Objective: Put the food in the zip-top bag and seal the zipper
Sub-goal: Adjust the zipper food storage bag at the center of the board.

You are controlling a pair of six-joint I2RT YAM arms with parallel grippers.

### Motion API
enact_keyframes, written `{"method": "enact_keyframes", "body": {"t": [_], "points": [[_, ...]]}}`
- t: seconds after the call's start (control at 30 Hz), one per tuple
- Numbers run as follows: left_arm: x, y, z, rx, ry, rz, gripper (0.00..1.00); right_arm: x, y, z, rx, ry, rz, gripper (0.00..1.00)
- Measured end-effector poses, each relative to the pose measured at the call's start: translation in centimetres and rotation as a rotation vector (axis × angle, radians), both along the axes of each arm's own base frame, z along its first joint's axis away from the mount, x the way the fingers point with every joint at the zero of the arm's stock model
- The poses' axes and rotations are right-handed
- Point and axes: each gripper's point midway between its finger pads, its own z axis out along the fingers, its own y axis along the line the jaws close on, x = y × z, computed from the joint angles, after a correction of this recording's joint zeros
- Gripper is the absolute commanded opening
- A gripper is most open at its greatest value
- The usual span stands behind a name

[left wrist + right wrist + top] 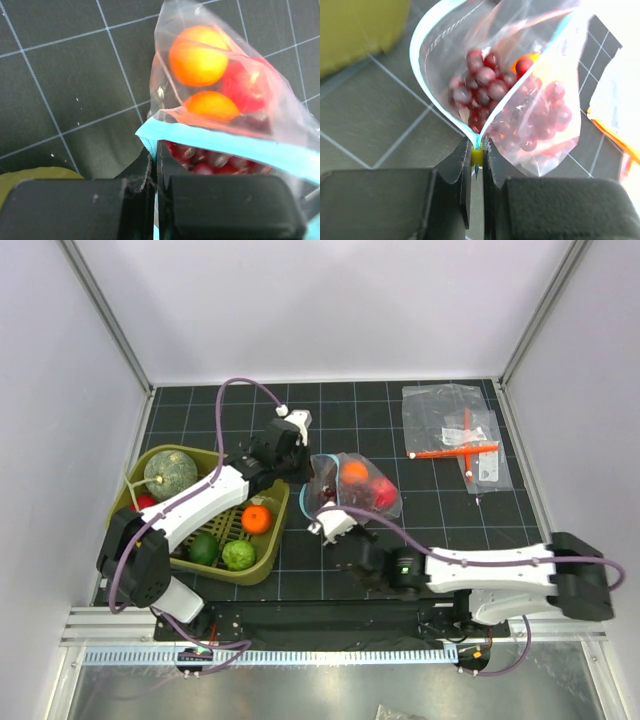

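**Zip-top bag** [388, 502]: clear pouch held up over the black gridded mat [300, 400], near its centre and just right of the basket.
- Contents: grapes [482, 85], two orange fruits [198, 56] [212, 105] and one red fruit [247, 85].
- Zipper [240, 145]: a light blue strip. In the right wrist view the mouth gapes in a loop.

**Left gripper** [154, 165]: fingers pressed together on one end of the zipper, at the bag's far-left corner.

**Right gripper** [476, 160]: fingers pinched on the other end of the zipper, at the near corner. A yellow speck shows between them.

**Olive basket** [262, 565]: sits left of the bag and holds a melon [170, 472], a loose orange fruit [257, 519] and a green ball [238, 555].

**Clear packets** [440, 410]: lie at far right, well apart from the bag, with an orange-red tool [450, 452].
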Motion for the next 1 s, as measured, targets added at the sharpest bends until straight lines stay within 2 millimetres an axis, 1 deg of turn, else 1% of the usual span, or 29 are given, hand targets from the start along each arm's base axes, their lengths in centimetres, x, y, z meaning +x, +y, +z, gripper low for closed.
{"method": "enact_keyframes", "body": {"t": [0.13,0.2,0.27,0.37,0.4,0.43,0.47,0.5,0.6,0.63,0.67,0.77,0.83,0.87,0.9,1.0], "points": [[-0.5,0.5,1.2,-0.005,-0.003,0.013,0.0,-0.9,-1.1,4.6,0.197,0.005,0.029,0.01],[-0.8,0.9,2.4,-0.004,-0.01,0.024,0.0,-1.4,-1.5,6.4,0.281,0.015,0.052,0.01],[-0.9,1.1,4.4,-0.008,-0.031,0.034,0.0,-2.1,-1.9,7.7,0.335,0.045,0.071,0.01],[-1.0,1.4,8.0,-0.013,-0.086,0.055,0.05,-2.9,-1.6,9.3,0.362,0.115,0.084,0.01],[-1.2,1.7,9.2,-0.014,-0.108,0.064,0.18,-3.3,-1.4,9.7,0.367,0.142,0.089,0.01],[-1.3,2.0,10.3,-0.01,-0.132,0.073,0.24,-3.6,-1.2,10.1,0.377,0.169,0.096,0.01],[-1.5,2.4,11.3,-0.01,-0.157,0.085,0.35,-3.9,-1.1,10.4,0.385,0.193,0.102,0.01],[-1.6,2.8,12.1,-0.01,-0.176,0.096,0.44,-4.2,-1.1,10.6,0.389,0.213,0.109,0.01],[-2.4,4.2,14.2,0.006,-0.244,0.134,0.66,-5.2,-1.0,11.0,0.396,0.27,0.129,0.01],[-2.8,4.4,14.7,0.01,-0.266,0.139,0.69,-5.4,-1.1,11.0,0.393,0.283,0.131,0.01],[-3.3,4.4,15.1,0.014,-0.288,0.138,0.73,-5.6,-1.3,10.8,0.391,0.295,0.136,0.01],[-5.0,4.1,15.2,0.039,-0.348,0.102,0.78,-6.1,-1.9,10.5,0.385,0.314,0.148,0.01],[-6.3,3.7,14.7,0.058,-0.377,0.05,0.82,-6.4,-2.5,10.2,0.387,0.321,0.163,0.01],[-7.0,3.3,14.3,0.057,-0.402,0.002,0.87,-6.6,-2.8,10.0,0.392,0.324,0.173,0.01],[-7.5,3.1,14.1,0.056,-0.413,-0.027,0.89,-6.8,-3.1,9.8,0.394,0.326,0.181,0.01],[-9.1,2.1,13.2,0.031,-0.462,-0.153,0.9,-7.2,-4.0,9.4,0.401,0.329,0.191,0.01]]}}
